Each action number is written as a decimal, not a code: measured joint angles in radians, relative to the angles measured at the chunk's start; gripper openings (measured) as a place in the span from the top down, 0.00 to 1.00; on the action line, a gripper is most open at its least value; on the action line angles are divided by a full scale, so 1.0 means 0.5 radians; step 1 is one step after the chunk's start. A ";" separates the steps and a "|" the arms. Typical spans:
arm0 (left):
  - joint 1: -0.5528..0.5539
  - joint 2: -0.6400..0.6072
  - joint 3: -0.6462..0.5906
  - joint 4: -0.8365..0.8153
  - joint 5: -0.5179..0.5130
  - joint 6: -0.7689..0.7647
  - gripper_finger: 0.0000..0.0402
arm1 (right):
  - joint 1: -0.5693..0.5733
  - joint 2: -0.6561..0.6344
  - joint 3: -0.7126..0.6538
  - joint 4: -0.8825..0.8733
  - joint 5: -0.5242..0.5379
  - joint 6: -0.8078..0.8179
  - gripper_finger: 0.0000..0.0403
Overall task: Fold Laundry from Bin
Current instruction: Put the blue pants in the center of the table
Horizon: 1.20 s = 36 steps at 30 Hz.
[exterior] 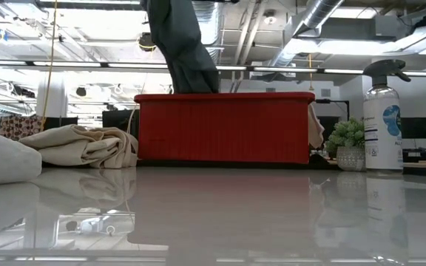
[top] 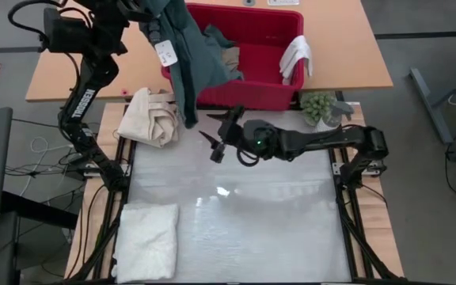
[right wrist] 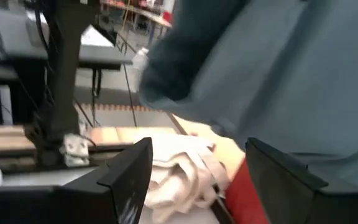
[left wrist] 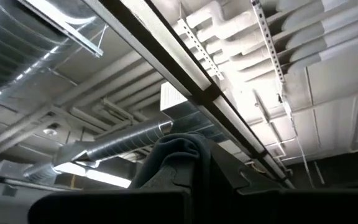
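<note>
- A white textured towel (top: 146, 241) lies folded at the near left corner of the desk (top: 236, 229), its long side running front to back
- The right gripper (top: 218, 134) hovers over the middle of the desk, just short of the bin, with its fingers (right wrist: 131, 176) spread wide and nothing between them; they point toward the hanging garment
- A cream canvas bundle (top: 152, 116) sits on the desk's far left, beside the bin's left end
- The red bin (top: 248, 57) stands along the far edge, its long axis left to right; a small white cloth (top: 296, 57) drapes over its right rim
- The teal-green garment (top: 193, 63) hangs lengthwise from above, lower part trailing over the bin's left front corner
- The left gripper (top: 150, 9) is raised over the bin's far left, fingers closed on the garment's top
- A small potted plant (top: 319, 107) stands off the bin's right front corner
</note>
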 joint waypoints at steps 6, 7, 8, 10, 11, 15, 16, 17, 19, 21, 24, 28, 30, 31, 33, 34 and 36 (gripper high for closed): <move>0.000 0.000 0.000 -0.009 -0.020 -0.044 0.99 | -0.005 0.222 -0.001 0.408 0.018 -0.209 0.22; 0.000 0.000 0.000 -0.008 -0.026 -0.048 0.99 | -0.007 0.267 -0.001 0.530 0.023 -0.254 0.20; 0.000 0.000 0.000 -0.004 -0.033 -0.056 0.99 | -0.023 0.303 -0.001 0.669 0.023 -0.294 0.19; 0.000 0.000 0.000 0.013 -0.045 -0.059 0.99 | -0.043 0.372 0.000 0.925 0.038 -0.359 0.16; 0.000 0.000 0.000 0.021 -0.049 -0.056 0.99 | -0.053 0.413 0.014 1.046 0.039 -0.381 0.14; 0.000 0.000 0.000 0.045 -0.051 -0.056 0.99 | -0.103 0.547 0.130 1.213 0.018 -0.505 0.12; 0.000 0.000 0.000 0.045 -0.046 -0.056 0.99 | -0.117 0.583 0.176 1.211 -0.022 -0.525 0.11; 0.000 0.000 0.000 0.044 -0.039 -0.058 0.99 | -0.130 0.619 0.220 1.204 -0.070 -0.530 0.11; 0.000 0.000 0.000 0.044 -0.037 -0.075 0.99 | -0.152 0.709 0.331 1.201 -0.227 -0.531 0.11; 0.000 0.000 0.000 0.041 -0.039 -0.079 0.99 | -0.165 0.802 0.465 1.201 -0.273 -0.533 0.11; 0.000 0.000 0.000 0.038 -0.040 -0.079 0.99 | -0.165 0.929 0.676 1.192 -0.241 -0.581 0.11; 0.000 -0.002 0.000 0.046 -0.039 -0.070 0.99 | -0.157 1.027 0.903 1.208 -0.088 -0.673 0.11; 0.001 -0.003 0.000 0.049 -0.039 -0.096 0.99 | -0.157 1.059 1.005 1.210 -0.048 -0.673 0.11; 0.001 -0.003 0.000 0.053 -0.035 -0.101 0.99 | -0.158 1.071 1.047 1.210 -0.029 -0.673 0.12; 0.000 -0.003 0.005 0.052 -0.032 -0.099 0.99 | -0.158 1.072 1.087 1.158 0.038 -0.693 0.15; 0.000 -0.003 0.006 0.053 -0.032 -0.086 0.99 | -0.157 1.072 1.096 1.128 0.094 -0.707 0.18; 0.000 -0.003 0.006 0.054 -0.029 -0.042 0.99 | -0.144 1.071 1.104 1.073 0.267 -0.725 0.27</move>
